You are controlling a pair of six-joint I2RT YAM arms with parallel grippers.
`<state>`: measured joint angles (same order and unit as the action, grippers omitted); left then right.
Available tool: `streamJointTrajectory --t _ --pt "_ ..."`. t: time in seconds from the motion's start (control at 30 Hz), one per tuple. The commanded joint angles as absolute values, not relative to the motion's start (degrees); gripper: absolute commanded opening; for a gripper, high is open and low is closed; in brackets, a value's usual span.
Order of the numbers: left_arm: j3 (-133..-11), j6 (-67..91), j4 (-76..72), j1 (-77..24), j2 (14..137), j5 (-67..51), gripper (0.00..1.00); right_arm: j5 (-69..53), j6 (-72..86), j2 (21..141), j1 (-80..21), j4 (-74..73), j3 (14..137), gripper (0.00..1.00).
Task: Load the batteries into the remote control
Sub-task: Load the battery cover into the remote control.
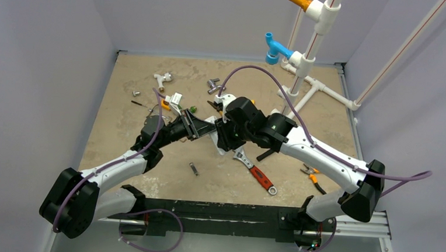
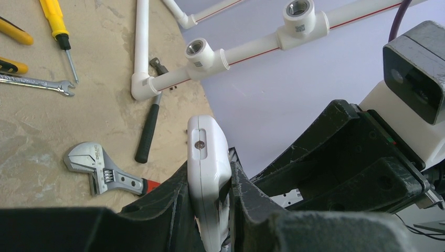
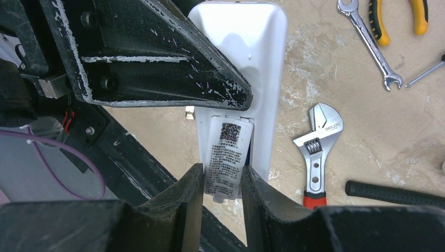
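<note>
Above the table (image 1: 121, 125), mid-air | remote control (image 2: 209, 152): raised, clamped edgewise in left gripper (image 2: 209, 178) | right gripper (image 3: 221, 173): fingers pinched on labelled white cover (image 3: 226, 149) at remote's back | wrench (image 3: 315, 152): on table nearby

Glossy white plastic remote control (image 3: 257, 63), shiny metal wrench (image 3: 317, 142), matt mottled tabletop (image 3: 367, 105).

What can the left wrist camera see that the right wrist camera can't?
Only left wrist: the white pipes, and the remote control end-on, with its little bulb. Only right wrist: the remote's back, with a labelled cover between the right fingers. Both: the remote held in the left fingers, and the red-handled wrench on the table.
</note>
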<state>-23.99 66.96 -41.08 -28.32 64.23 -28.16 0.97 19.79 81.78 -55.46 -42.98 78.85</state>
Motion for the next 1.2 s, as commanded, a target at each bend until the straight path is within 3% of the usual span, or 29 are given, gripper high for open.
streamJointTrajectory --t 0.0,1.17 --pt "-24.1 68.9 -46.3 -28.8 63.4 -32.9 0.0 5.0 17.2 80.1 -54.9 -44.1 81.8 0.26" --pt "-23.5 69.2 -48.1 -28.8 64.4 -32.1 0.0 2.7 20.7 83.9 -54.9 -43.4 85.2 0.32"
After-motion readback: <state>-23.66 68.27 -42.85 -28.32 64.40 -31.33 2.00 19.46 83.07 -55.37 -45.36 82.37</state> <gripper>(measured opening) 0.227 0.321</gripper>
